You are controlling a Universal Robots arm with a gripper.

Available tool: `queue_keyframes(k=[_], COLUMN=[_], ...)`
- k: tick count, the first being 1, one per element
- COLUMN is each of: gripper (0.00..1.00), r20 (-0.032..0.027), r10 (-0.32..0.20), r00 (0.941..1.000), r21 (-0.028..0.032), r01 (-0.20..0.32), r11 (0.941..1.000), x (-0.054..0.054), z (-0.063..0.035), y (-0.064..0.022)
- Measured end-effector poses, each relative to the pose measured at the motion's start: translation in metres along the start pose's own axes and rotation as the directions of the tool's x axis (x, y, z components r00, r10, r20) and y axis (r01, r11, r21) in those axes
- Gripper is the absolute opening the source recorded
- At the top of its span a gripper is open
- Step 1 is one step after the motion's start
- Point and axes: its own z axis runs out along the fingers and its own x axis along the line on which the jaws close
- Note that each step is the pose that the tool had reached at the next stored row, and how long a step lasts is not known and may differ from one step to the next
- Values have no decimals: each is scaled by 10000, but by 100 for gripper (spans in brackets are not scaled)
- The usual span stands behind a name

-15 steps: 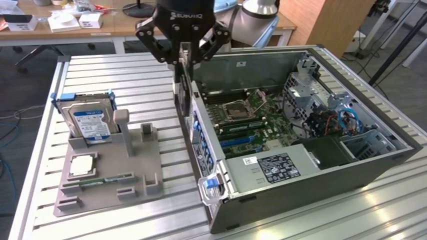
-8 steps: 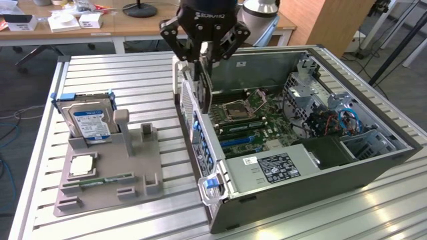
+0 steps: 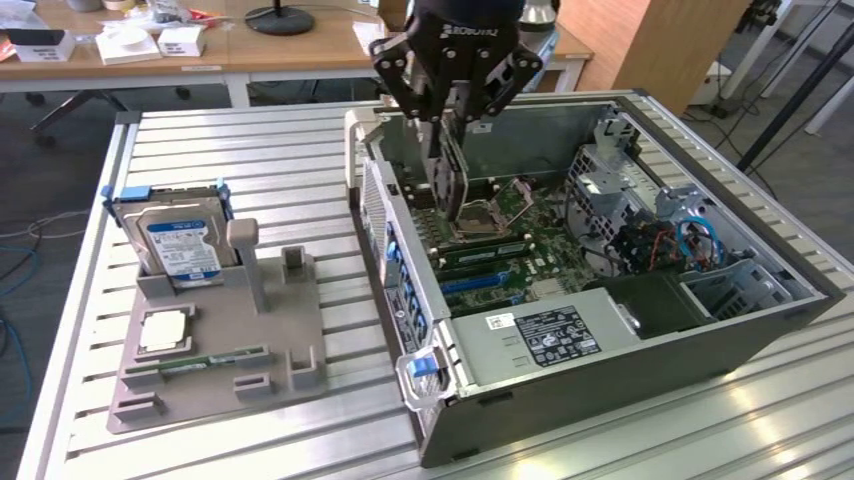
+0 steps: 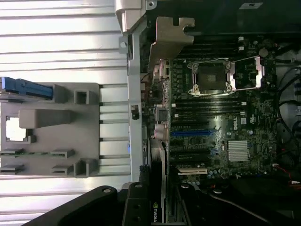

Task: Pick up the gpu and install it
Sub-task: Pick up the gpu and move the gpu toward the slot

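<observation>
Black, two-fingered tool (image 3: 451,118): matte finish throughout. Blocky housing (image 3: 461,25) at the upper end, faint white lettering (image 3: 467,32) across its face, not legible. Fingers (image 3: 398,80) built from flat bar linkages with open triangular gaps between the bars; round pivot pins at the joints. Wrist view: glossy black link (image 4: 89,207), rounded edges, one round pin head (image 4: 107,190) set in it.

Dell mark on motherboard (image 4: 214,117); Nvidia logo on gpu (image 4: 154,207)
</observation>
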Motion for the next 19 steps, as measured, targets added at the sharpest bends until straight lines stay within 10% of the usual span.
queue_keyframes(k=[19], gripper=[26], r20=[-10], r10=[-96], r00=[10000], r21=[-84], r01=[96], r11=[9999], x=[-809], z=[1], y=[47])
